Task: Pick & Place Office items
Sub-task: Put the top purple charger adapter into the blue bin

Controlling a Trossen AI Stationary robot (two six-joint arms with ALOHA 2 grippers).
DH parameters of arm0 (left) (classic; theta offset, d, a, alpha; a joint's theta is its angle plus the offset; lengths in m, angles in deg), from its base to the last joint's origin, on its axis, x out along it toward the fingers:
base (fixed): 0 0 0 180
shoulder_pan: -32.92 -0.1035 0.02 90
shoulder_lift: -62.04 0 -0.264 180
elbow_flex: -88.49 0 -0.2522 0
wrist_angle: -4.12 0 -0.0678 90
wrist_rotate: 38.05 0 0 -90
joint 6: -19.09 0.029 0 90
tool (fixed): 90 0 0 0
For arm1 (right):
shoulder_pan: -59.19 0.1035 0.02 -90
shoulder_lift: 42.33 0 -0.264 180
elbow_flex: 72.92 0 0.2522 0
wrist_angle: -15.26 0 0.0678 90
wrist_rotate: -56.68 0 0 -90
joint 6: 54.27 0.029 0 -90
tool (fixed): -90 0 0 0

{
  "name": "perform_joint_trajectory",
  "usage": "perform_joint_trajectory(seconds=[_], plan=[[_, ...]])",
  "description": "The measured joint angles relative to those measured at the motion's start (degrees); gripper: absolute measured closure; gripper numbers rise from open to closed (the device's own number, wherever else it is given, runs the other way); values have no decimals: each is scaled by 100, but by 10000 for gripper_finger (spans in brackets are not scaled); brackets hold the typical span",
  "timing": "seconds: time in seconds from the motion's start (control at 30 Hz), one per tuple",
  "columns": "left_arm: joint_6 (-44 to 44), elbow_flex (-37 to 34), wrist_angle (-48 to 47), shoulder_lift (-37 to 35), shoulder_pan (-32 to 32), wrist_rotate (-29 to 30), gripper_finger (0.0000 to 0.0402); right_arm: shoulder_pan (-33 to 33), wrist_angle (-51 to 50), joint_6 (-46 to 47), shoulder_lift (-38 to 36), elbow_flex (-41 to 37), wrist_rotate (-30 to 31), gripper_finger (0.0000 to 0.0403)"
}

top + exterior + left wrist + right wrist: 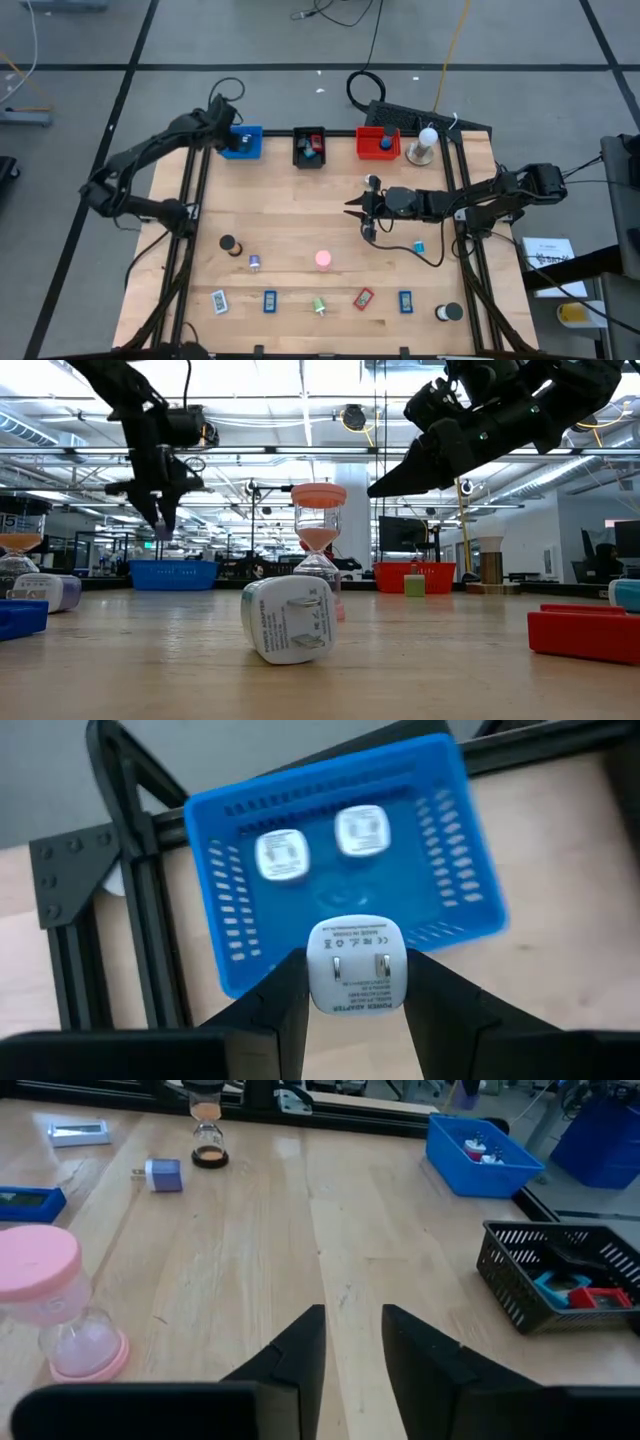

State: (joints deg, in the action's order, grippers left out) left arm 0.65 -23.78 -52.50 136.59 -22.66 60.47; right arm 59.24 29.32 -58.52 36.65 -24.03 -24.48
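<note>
My left gripper [357, 982] is shut on a white power adapter [357, 955] and hovers over the blue tray [250, 143] at the far left of the table. Two more white adapters [282, 855] lie in that tray. My right gripper [354, 1330] hangs above the table's middle [358, 210]. Its fingers stand slightly apart with nothing between them. Loose office items lie toward the near edge: a pink hourglass [323, 260], a purple adapter [254, 262], a white adapter [219, 300] and flat blue [270, 300] and red [363, 297] pieces. My left gripper pinches the white adapter by its two opposite sides [318, 975] between its two fingers. The pronged face is turned toward the wrist camera. The fingers slant down from above. The adapter hangs clear, above the blue tray's inside.
A black basket [310, 147] and a red tray [378, 143] stand beside the blue one along the far edge. A white ball-topped stand [425, 145] is to their right. A dark-topped hourglass [228, 243] stands at the left. A small teal piece [419, 246] lies under the right arm.
</note>
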Motion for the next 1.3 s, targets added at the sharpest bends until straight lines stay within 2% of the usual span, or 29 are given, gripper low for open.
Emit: perform_joint_trajectory(seconds=[0.33, 0.77, 1.3], plan=[[133, 2, 378, 627, -391, 57, 266, 0, 13, -2, 0, 0, -7, 312], [13, 2, 596, 1189, -467, 212, 266, 2, 20, -9, 0, 0, -11, 313], [-163, -283, 944, 1322, -585, 216, 266, 4, 18, 7, 0, 0, -13, 314]])
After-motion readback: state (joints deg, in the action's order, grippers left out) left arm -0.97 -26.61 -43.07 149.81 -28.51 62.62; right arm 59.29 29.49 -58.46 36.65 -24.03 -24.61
